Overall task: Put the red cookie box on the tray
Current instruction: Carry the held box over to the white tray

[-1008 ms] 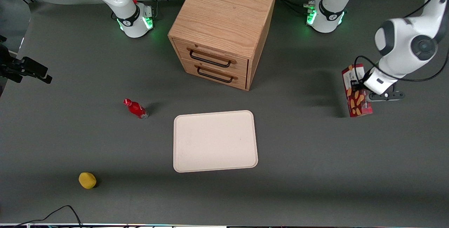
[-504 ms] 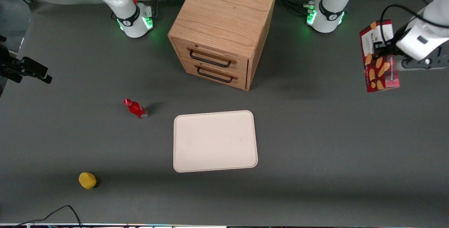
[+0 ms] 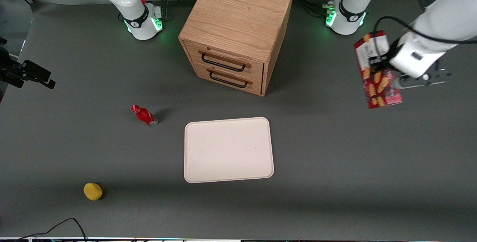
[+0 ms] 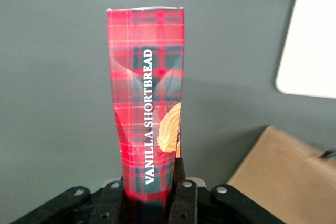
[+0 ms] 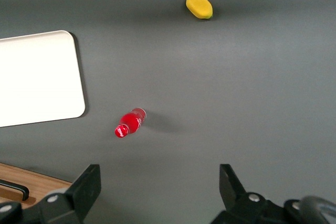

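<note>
My left gripper [image 3: 381,69] is shut on the red cookie box [image 3: 377,71], a long red tartan carton with biscuit pictures, and holds it in the air toward the working arm's end of the table. In the left wrist view the red cookie box [image 4: 148,103] stands between the black fingers [image 4: 185,195], which press on its two sides, and my left gripper [image 4: 149,195] clamps its near end. The tray [image 3: 228,149], flat and cream-white, lies empty on the table nearer the front camera than the drawer cabinet; a corner of the tray [image 4: 310,40] shows in the wrist view.
A wooden two-drawer cabinet [image 3: 237,29] stands at the middle of the table, farther from the front camera than the tray. A small red bottle [image 3: 144,115] and a yellow fruit-like object [image 3: 92,191] lie toward the parked arm's end.
The gripper lifted the box off the table, swinging it up and away from the front camera. Since half a second ago it has carried it toward the cabinet and tray.
</note>
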